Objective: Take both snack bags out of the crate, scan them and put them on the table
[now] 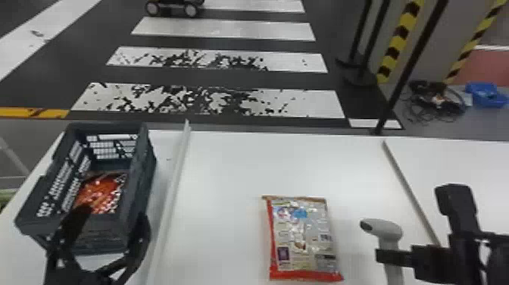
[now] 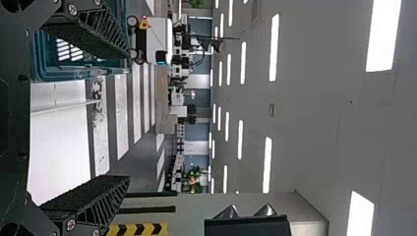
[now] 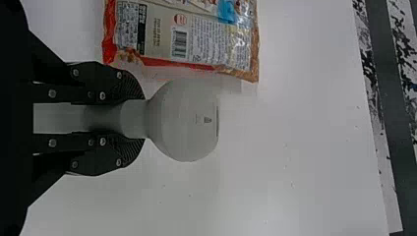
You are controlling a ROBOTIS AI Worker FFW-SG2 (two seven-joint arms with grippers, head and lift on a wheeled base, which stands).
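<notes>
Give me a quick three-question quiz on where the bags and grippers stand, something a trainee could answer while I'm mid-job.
1. Multiple choice: what is the right gripper holding?
A) the scanner
B) a cable
C) nothing

2. True or false: one snack bag lies inside the crate, while the other snack bag lies on the table.

3. Fill in "open" or "shut": the left gripper, by the crate, is ____.

Key: 1: A; 2: true; 3: open.
</notes>
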